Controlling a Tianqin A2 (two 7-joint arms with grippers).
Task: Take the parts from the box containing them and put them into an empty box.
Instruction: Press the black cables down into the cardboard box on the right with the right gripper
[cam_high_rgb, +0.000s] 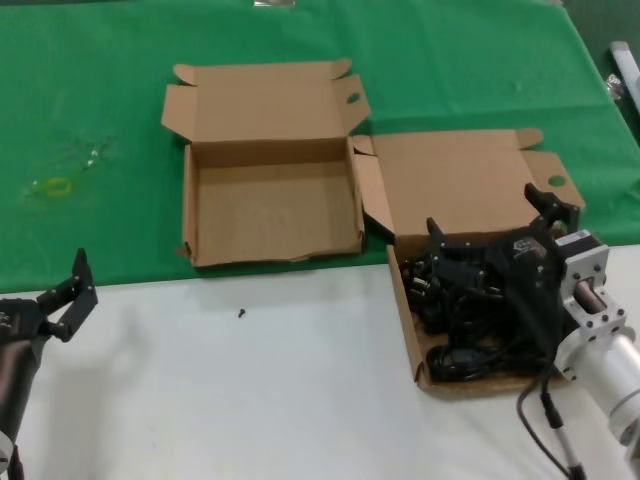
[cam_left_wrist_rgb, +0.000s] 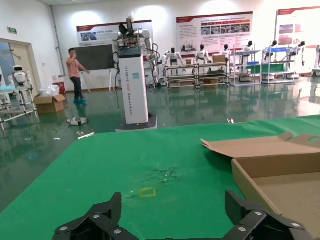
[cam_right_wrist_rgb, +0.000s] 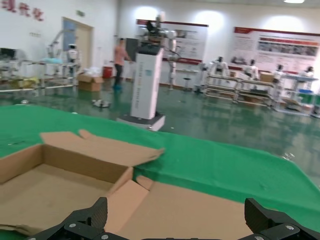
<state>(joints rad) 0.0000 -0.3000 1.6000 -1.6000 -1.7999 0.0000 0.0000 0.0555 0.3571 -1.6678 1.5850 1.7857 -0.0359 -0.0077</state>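
The empty box (cam_high_rgb: 275, 205) lies open on the green cloth, its lid folded back and its front wall ragged. It also shows in the left wrist view (cam_left_wrist_rgb: 280, 175) and the right wrist view (cam_right_wrist_rgb: 45, 185). To its right, the box containing them (cam_high_rgb: 408, 320) holds a tangle of black parts (cam_high_rgb: 465, 300). My right gripper (cam_high_rgb: 488, 218) hovers open over that box's back edge; between its jaws (cam_right_wrist_rgb: 175, 212) only the lid (cam_right_wrist_rgb: 200, 210) shows. My left gripper (cam_high_rgb: 62, 285) waits open at the near left, over the white tabletop.
A small black screw (cam_high_rgb: 241, 313) lies on the white tabletop in front of the empty box. A yellow mark (cam_high_rgb: 55, 186) and some scuffs sit on the green cloth at the far left. A metal item (cam_high_rgb: 622, 65) lies at the far right edge.
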